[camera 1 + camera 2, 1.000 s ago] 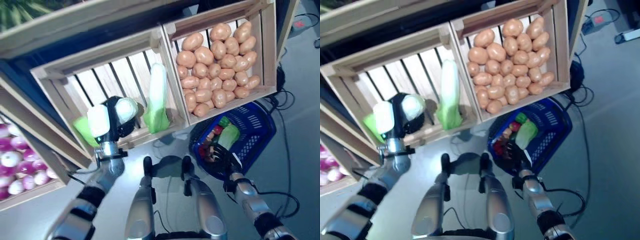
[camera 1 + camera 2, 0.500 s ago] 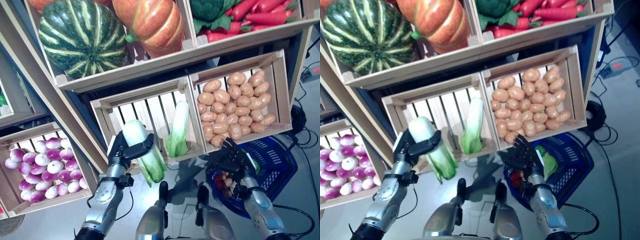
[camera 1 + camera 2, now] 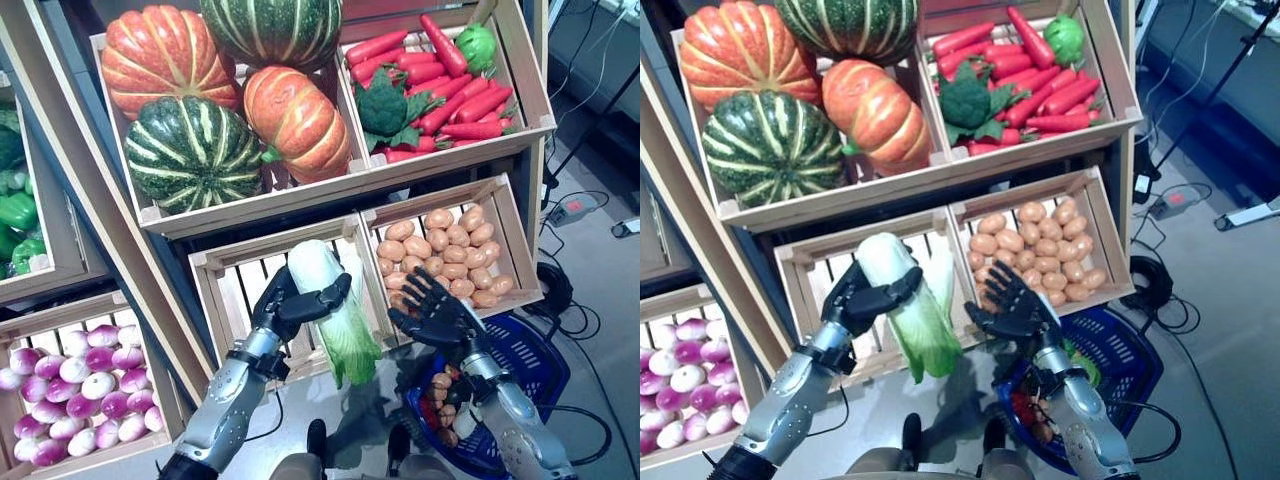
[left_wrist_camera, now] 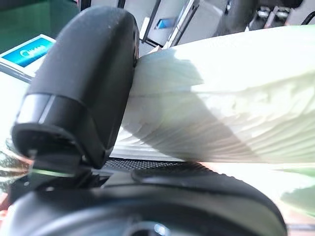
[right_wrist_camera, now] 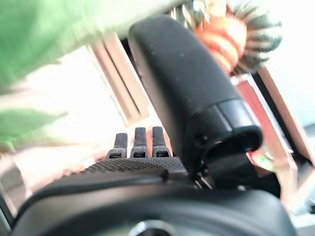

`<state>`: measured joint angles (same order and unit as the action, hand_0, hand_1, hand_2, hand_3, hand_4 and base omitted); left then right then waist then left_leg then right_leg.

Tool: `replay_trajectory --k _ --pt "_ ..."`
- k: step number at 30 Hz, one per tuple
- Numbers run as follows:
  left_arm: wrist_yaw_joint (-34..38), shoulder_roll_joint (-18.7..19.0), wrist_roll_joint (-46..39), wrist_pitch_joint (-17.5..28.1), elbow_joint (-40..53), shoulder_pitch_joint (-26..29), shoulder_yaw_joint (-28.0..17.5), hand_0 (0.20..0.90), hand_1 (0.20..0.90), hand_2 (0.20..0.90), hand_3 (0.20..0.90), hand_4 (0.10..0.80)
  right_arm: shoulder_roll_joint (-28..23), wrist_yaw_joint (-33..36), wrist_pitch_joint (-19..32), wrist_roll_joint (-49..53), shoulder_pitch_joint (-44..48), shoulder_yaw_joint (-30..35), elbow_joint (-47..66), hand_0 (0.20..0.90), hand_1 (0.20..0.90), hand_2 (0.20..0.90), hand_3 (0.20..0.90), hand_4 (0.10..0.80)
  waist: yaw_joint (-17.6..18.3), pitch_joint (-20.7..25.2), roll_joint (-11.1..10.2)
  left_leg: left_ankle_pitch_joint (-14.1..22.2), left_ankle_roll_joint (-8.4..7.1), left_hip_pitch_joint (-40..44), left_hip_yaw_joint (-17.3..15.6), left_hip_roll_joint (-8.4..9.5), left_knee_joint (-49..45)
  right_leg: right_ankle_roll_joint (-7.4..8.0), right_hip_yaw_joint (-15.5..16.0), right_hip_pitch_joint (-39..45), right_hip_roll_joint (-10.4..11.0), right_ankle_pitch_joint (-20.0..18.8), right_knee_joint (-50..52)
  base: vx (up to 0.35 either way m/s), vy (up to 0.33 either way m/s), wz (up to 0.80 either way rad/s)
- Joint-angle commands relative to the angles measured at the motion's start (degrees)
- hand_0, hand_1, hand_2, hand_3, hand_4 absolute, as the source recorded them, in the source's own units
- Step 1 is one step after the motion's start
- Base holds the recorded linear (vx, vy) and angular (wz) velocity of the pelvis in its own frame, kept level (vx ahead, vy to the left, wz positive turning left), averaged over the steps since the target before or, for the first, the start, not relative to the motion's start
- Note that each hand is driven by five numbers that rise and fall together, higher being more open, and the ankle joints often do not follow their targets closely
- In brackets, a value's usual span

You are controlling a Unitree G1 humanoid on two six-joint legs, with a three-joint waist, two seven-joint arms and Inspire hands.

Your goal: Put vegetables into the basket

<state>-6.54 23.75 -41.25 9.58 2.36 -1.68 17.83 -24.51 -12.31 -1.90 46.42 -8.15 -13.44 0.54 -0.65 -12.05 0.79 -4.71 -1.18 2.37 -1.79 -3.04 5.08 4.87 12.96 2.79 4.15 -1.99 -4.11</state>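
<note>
With the long pale-green napa cabbage (image 3: 335, 315) gripped in my left hand (image 3: 285, 308), fingers and thumb curled round its white stem end, I'd bring it across to my right hand and pass it over, for that hand to take to the blue plastic basket (image 3: 535, 360) on the floor. My right hand (image 3: 432, 318) hovers just beside the cabbage's leaves, fingers spread, holding nothing, over the front of the potato crate.

Basket (image 3: 530, 350) partly hidden behind right hand (image 3: 435, 318); contents indistinct.
</note>
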Motion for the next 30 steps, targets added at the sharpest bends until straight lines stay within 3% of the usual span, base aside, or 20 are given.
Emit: replay_trajectory --k 1,8,11,24,30 --pt "-3.77 2.59 0.19 3.91 6.21 5.51 0.28 0.300 0.300 0.300 0.300 0.400 -2.15 -10.21 -1.79 8.82 2.17 -2.29 7.02 0.900 0.900 0.900 0.900 0.800 -0.61 6.62 -2.91 4.67 -0.98 1.03 -0.23 0.10 -0.08 2.23 -0.80 1.74 4.17 -0.39 0.28 0.026 -0.031 0.00" --pt "-4.50 3.51 1.63 4.41 5.51 6.07 1.34 0.300 0.300 0.300 0.300 0.400 -4.11 -15.51 -9.42 13.59 3.86 -3.65 7.86 0.900 0.900 0.900 0.900 0.800 -0.97 8.32 -3.50 5.05 -1.23 1.36 -0.04 -0.09 -0.08 2.53 -0.68 2.31 4.18 -0.62 -0.42 0.005 -0.004 0.00" --pt "-5.83 4.29 1.81 5.09 5.46 6.11 1.42 0.300 0.300 0.300 0.300 0.400 -5.35 -22.16 -13.86 16.90 4.00 -4.16 7.76 0.900 0.900 0.900 0.900 0.800 -1.21 8.79 -3.69 5.05 -1.38 1.33 -0.07 -0.16 -0.08 2.60 -0.37 2.40 4.18 -0.65 -0.53 0.000 0.000 0.00" --pt "-9.56 5.41 0.58 4.50 4.97 7.37 2.39 0.300 0.300 0.300 0.300 0.400 -7.80 -26.49 -18.10 18.96 5.64 -4.25 6.30 0.900 0.900 0.900 0.900 0.800 -1.12 10.09 -4.00 5.07 -1.63 1.72 0.01 -0.58 -0.08 2.66 -0.61 2.65 3.82 -0.64 -0.72 0.000 0.000 0.00" --pt "-15.19 5.46 -3.42 3.72 5.39 8.60 4.31 0.300 0.300 0.300 0.300 0.400 -9.06 -27.98 -21.47 17.54 6.86 -5.78 5.79 0.900 0.900 0.900 0.900 0.800 -1.01 10.39 -4.03 5.01 -1.59 1.78 -0.05 -0.66 -0.08 2.73 -0.92 2.64 3.85 -0.64 -0.62 0.000 0.000 0.00"
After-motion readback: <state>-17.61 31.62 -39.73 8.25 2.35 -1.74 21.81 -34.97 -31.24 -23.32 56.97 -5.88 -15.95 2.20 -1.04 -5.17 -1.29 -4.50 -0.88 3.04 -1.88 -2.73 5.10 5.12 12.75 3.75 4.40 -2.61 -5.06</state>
